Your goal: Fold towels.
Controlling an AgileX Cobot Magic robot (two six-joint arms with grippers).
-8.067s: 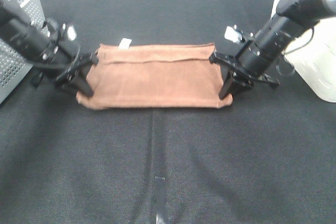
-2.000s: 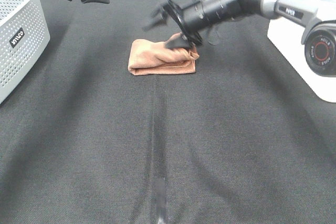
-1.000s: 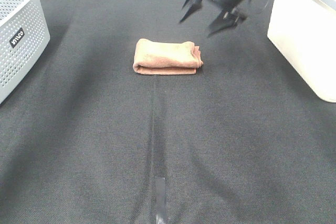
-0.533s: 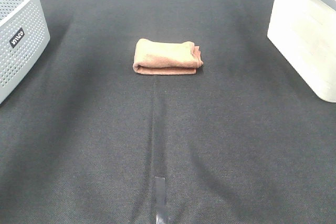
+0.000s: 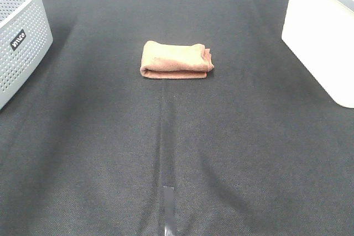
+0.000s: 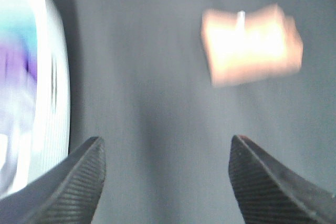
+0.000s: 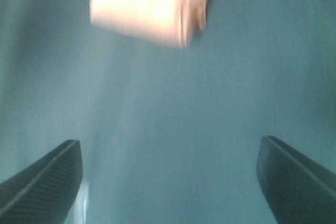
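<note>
The towel [image 5: 176, 59] is soft, fuzzy reddish-brown terry cloth, lying on a matt, finely woven black fabric table cover [image 5: 177, 153], beside a grey perforated plastic basket [image 5: 22, 42] and a smooth off-white plastic bin [image 5: 323, 42].

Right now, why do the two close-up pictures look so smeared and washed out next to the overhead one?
Exterior high view: sharp and evenly lit, the folded reddish-brown terry-cloth towel crisp. Left wrist view: the towel glares pale and blurred. Right wrist view: a bluish cast, the towel smeared; only the open gripper fingers look fairly sharp.
</note>
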